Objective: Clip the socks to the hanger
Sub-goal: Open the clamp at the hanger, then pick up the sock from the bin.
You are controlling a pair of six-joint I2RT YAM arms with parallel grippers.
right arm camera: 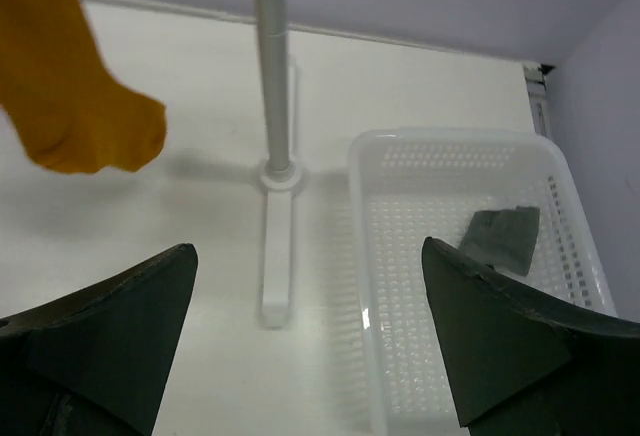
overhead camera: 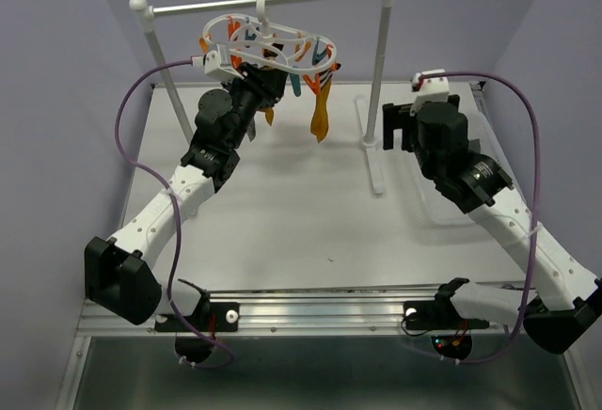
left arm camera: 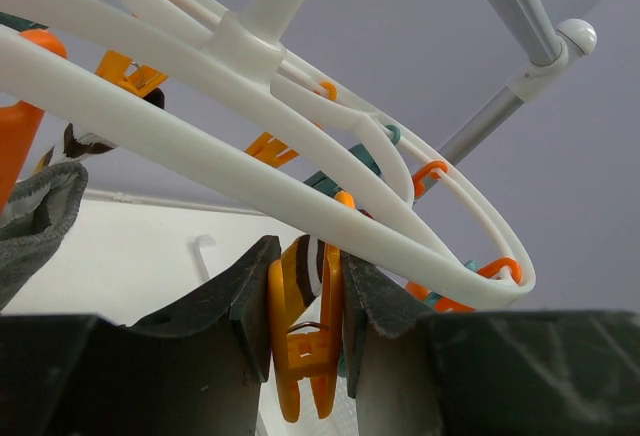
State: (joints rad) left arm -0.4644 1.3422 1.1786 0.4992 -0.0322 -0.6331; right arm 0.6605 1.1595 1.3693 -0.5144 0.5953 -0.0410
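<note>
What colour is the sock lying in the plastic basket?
The sock in the basket is dark grey; the right wrist view shows it best.

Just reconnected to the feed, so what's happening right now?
The left gripper is up at the hanger, squeezing an orange clip with striped fabric showing between its halves. One mustard sock already hangs there. The right gripper is open and empty over the clear basket, where a grey sock lies.

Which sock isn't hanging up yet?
The dark grey sock, lying in the clear basket. The mustard sock hangs clipped to the hanger.
</note>
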